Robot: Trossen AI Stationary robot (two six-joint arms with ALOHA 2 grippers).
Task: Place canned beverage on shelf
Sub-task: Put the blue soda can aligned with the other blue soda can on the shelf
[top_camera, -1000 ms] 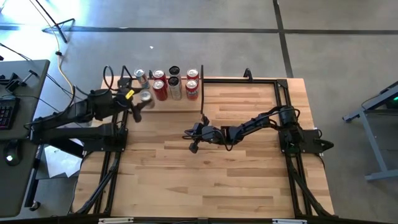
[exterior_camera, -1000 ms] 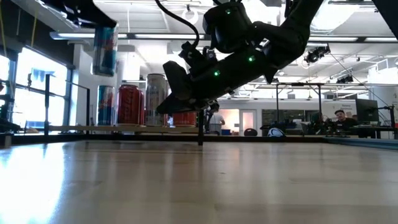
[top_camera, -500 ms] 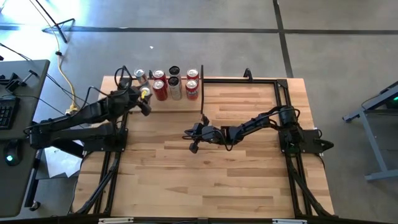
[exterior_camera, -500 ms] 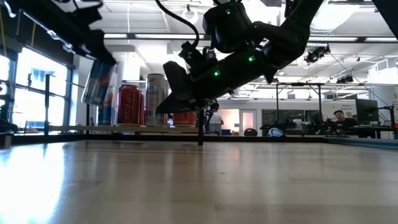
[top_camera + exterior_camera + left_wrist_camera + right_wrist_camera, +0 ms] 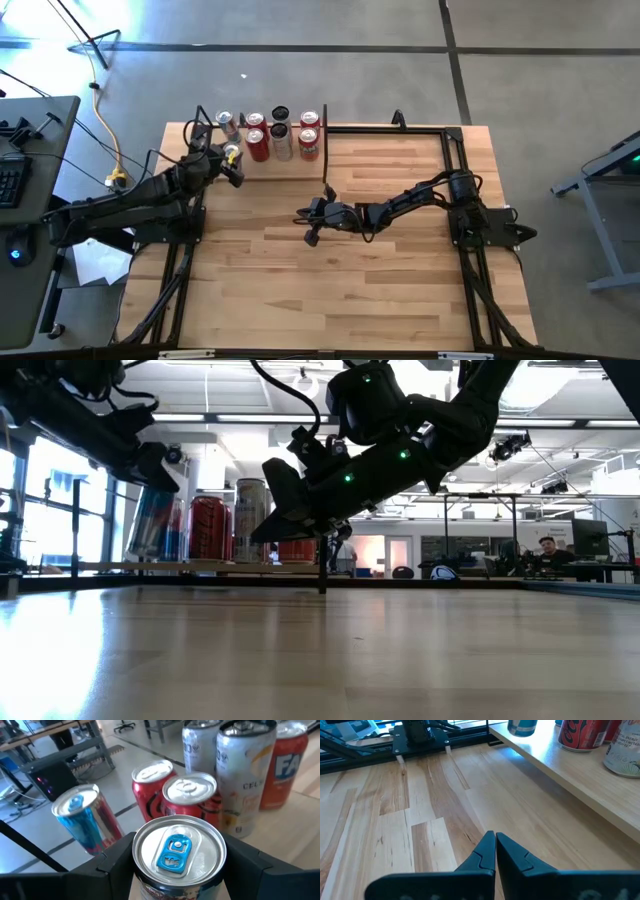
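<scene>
My left gripper (image 5: 177, 870) clamps the blue-tabbed can (image 5: 178, 851), tilted, at the left front corner of the shelf (image 5: 580, 780). I'd level it, then lower it clear of the 7 cans (image 5: 268, 133) already standing there. My right gripper (image 5: 495, 851) waits at mid-table, fingers closed on nothing.
</scene>
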